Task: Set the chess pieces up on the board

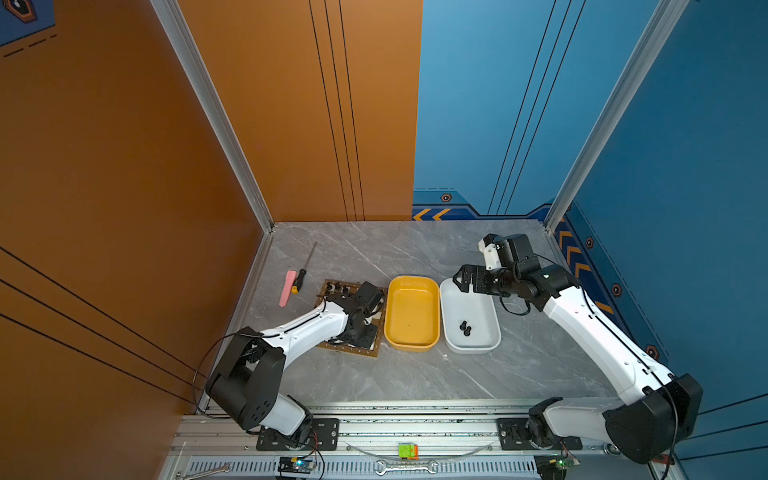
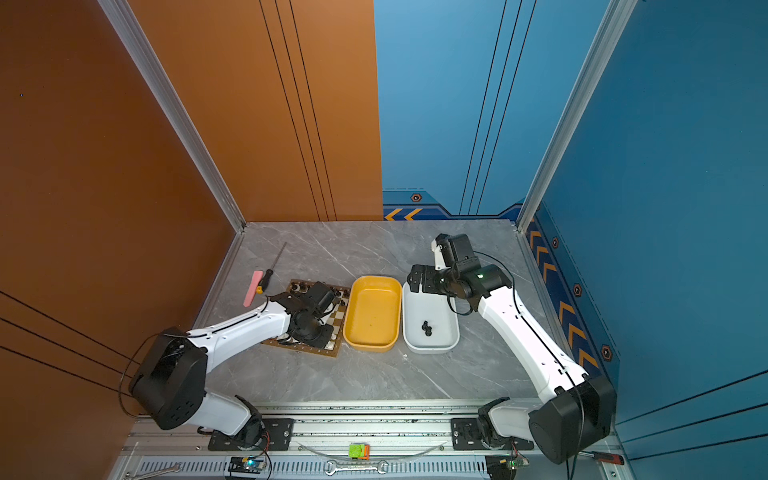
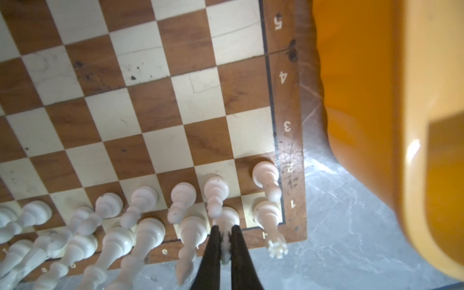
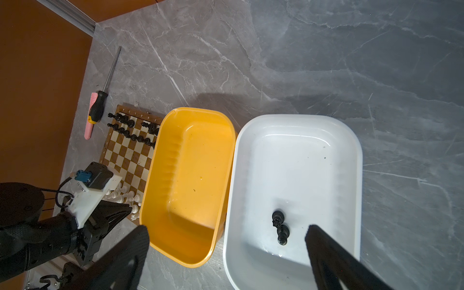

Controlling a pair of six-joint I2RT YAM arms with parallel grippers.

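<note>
- Broadly, everything is carried by a grey marbled surface (image 1: 374, 374), with the yellow tub (image 1: 411, 311) set near its middle.
- A white tub (image 1: 469, 299) is placed just beside the yellow tub, long side to long side, and the two nearly touch.
- The board (image 4: 128, 155) is laid on the other side of the yellow tub, with one edge close against the tub's wall.
- The right claw (image 4: 227, 228) is held above the white tub, near the yellow tub. Its fingers are spread wide and nothing is between them.
- The left claw (image 3: 226, 233) is lowered over the board corner nearest the yellow tub. Its fingers are drawn in tight on a cream-white piece (image 3: 231, 217), pinched on the back row one square from that corner.
- A screwdriver (image 4: 99, 108) and a pink strip (image 4: 88, 130) are laid together beyond the board, well apart from the yellow tub.
- The remaining cream-white pieces (image 3: 113, 213) are ranged in two rows running away from the yellow tub along one board edge.
- The black pieces (image 4: 130, 130) are lined up along the opposite board edge, their rows ending beside the yellow tub's wall.
- Two loose black pieces (image 4: 283, 232) are seen inside the white tub, touching each other.
</note>
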